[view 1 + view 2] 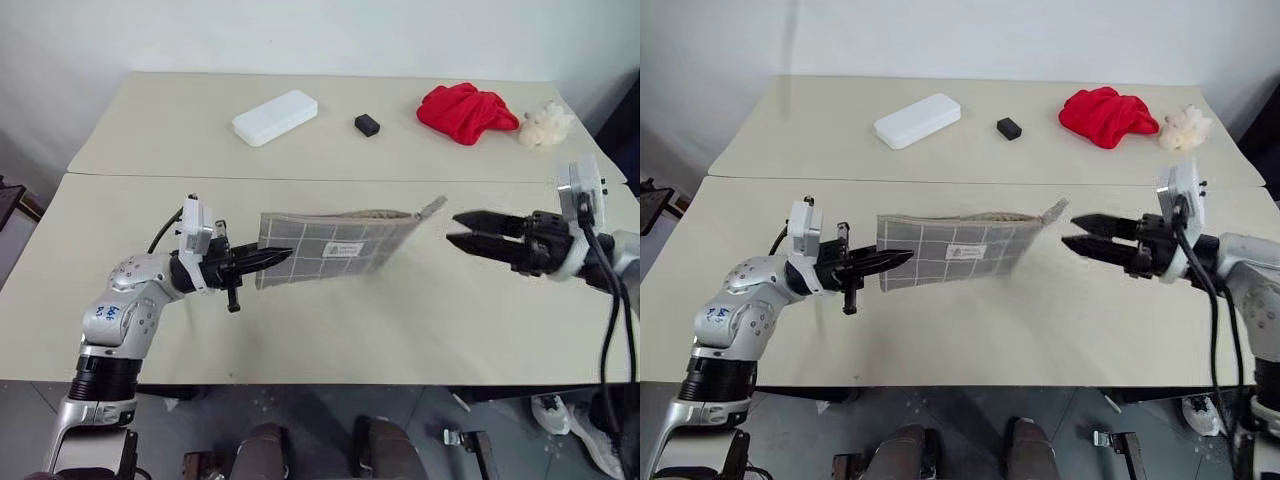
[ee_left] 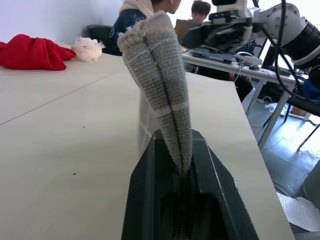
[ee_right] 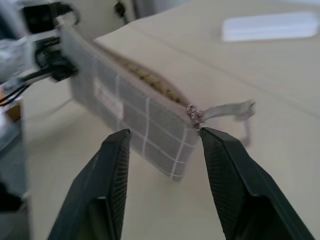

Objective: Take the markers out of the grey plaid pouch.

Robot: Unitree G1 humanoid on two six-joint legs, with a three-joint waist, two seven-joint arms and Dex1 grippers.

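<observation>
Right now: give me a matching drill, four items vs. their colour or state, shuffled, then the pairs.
Items:
1. grey plaid pouch
2. left gripper
3. right gripper
4. cloth

States:
A. open, apart from the pouch
B. red, bunched on the far table
C. held up above the table by one end
D. shut on the pouch's end

Pairs: 1-C, 2-D, 3-A, 4-B

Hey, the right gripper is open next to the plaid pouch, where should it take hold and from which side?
Probably the zipper end of the grey plaid pouch, coming level from the robot's right. The left gripper clamps the opposite end, holding the pouch out edge-up, so the zipper pull and loose fabric tab face the open right gripper.
</observation>
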